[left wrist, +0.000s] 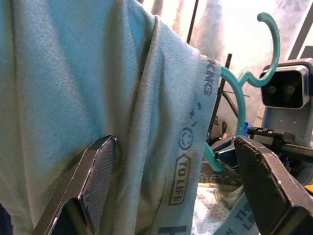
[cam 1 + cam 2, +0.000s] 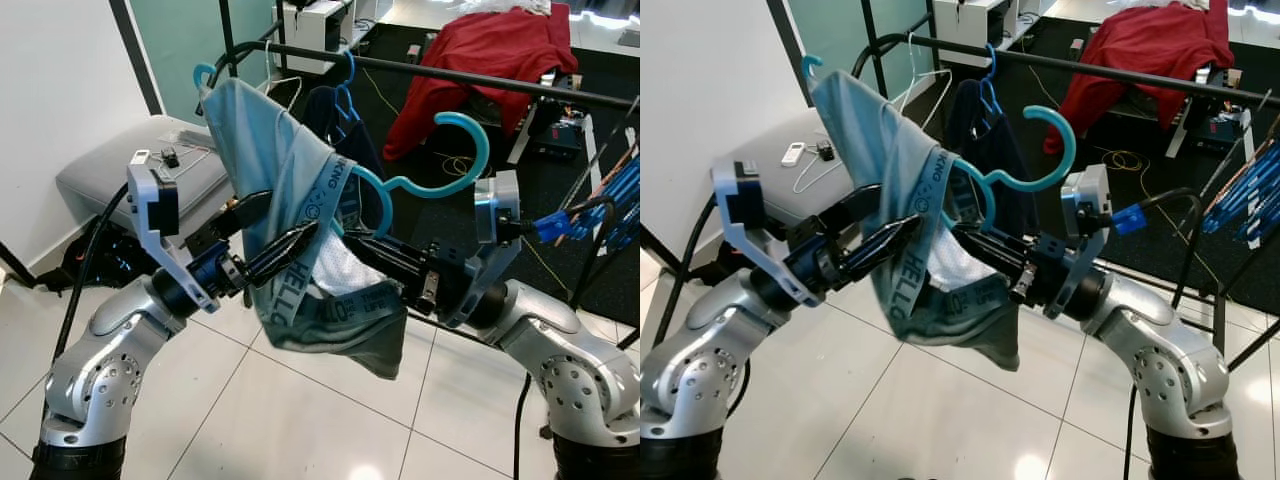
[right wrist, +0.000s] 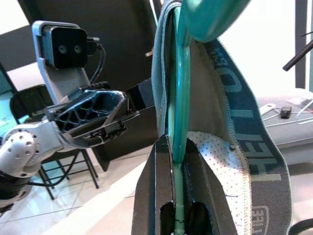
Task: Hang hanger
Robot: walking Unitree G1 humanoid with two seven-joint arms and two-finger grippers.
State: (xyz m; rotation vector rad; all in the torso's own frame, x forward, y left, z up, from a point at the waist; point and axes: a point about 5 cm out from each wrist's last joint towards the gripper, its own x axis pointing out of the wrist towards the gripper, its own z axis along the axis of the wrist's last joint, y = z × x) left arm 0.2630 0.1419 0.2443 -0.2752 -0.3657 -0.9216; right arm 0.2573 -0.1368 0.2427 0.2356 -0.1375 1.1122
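Hanger [image 2: 420,180] — teal plastic, carrying a pale blue-grey garment [image 2: 290,200] — is held up in front of the robot, its hook near the black rail [image 2: 450,72] but below it, not yet over. The right gripper [image 3: 177,161] is clamped on the hanger's bar, seen plainly in its wrist view. The left gripper [image 1: 171,186] has its fingers apart either side of the cloth, steadying rather than pinching. To do this well, lift until the hook clears the rail, keep it level, and lower into the gap right of the dark garment [image 2: 345,125] already hanging there — then release.
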